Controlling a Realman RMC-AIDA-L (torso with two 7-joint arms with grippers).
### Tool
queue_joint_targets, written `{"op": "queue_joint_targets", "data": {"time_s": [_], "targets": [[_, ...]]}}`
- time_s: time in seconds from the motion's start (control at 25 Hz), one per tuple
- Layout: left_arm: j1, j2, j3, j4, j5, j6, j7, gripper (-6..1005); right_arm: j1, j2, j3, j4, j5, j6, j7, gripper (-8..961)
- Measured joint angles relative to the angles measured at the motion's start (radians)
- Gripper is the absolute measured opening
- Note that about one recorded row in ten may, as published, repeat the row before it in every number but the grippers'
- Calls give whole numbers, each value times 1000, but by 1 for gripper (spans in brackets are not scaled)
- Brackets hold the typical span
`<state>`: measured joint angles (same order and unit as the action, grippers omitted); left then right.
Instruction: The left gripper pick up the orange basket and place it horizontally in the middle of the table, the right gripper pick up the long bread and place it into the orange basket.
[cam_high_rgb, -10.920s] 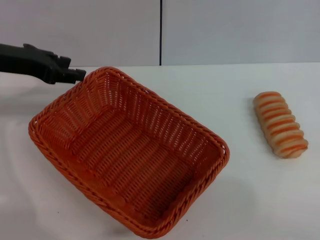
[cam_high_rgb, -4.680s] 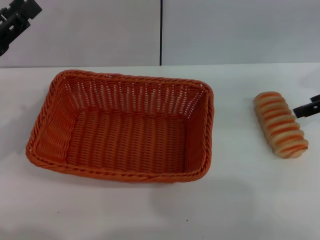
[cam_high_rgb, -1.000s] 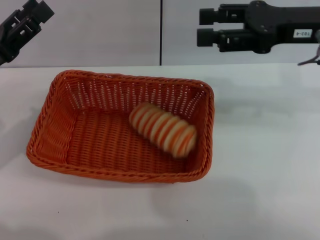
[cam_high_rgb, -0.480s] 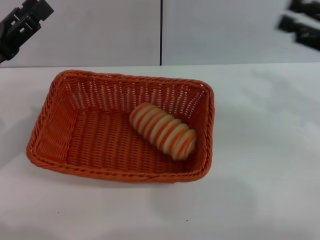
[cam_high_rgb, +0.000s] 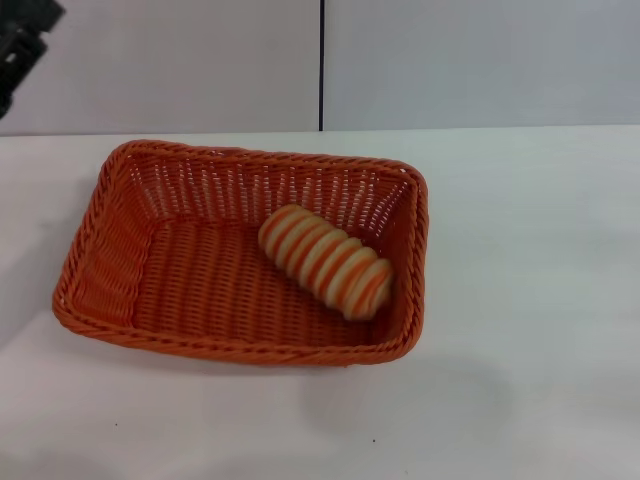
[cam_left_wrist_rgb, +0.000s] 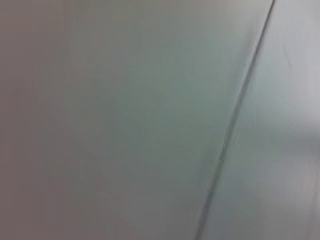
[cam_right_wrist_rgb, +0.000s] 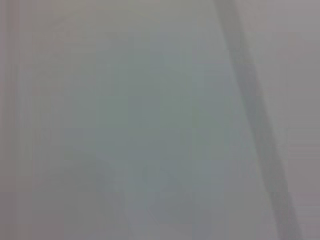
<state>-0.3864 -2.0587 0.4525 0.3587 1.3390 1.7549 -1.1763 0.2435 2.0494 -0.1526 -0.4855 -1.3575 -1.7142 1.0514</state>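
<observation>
Resting diagonally inside the orange basket (cam_high_rgb: 110, 250), the long bread (cam_high_rgb: 325, 261).

Head downward; wrists perhaps wallward.

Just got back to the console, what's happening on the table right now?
Nothing is being handled. The long bread lies at a slant inside the orange basket, which sits lengthwise on the table. The left pincer is up at the far left corner, away from the basket. The right pincer is out of view.
</observation>
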Motion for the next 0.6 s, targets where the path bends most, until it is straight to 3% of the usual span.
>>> {"op": "queue_joint_targets", "data": {"time_s": [0.04, 0.08, 0.16, 0.2, 0.24, 0.36, 0.4, 0.44, 0.48, 0.6], "targets": [[11, -1, -16, -63, -58, 3, 87, 725, -16, 0, 92, 33, 8, 0, -32, 759], [15, -2, -23, -85, -76, 5, 126, 725, -16, 0, 92, 33, 8, 0, -32, 759], [15, -2, -23, -85, -76, 5, 126, 725, -29, 2, 219, 81, 11, 1, -78, 758], [28, -7, -41, -159, -140, 22, 278, 725, -29, 2, 219, 81, 11, 1, -78, 758], [33, -9, -47, -203, -171, 39, 380, 725, -34, 2, 292, 114, 11, 2, -107, 758], [37, -10, -52, -242, -193, 56, 476, 725, -38, 3, 362, 150, 12, 6, -145, 758], [38, -10, -56, -306, -218, 90, 641, 725, -38, 3, 362, 150, 12, 6, -145, 758], [38, -10, -56, -306, -218, 90, 641, 725, -38, 3, 373, 158, 12, 9, -156, 758], [38, -11, -57, -345, -230, 109, 745, 725, -38, 4, 385, 166, 12, 13, -168, 758], [38, -12, -59, -367, -236, 117, 815, 725, -32, 11, 409, 182, 14, 22, -210, 758]]}}
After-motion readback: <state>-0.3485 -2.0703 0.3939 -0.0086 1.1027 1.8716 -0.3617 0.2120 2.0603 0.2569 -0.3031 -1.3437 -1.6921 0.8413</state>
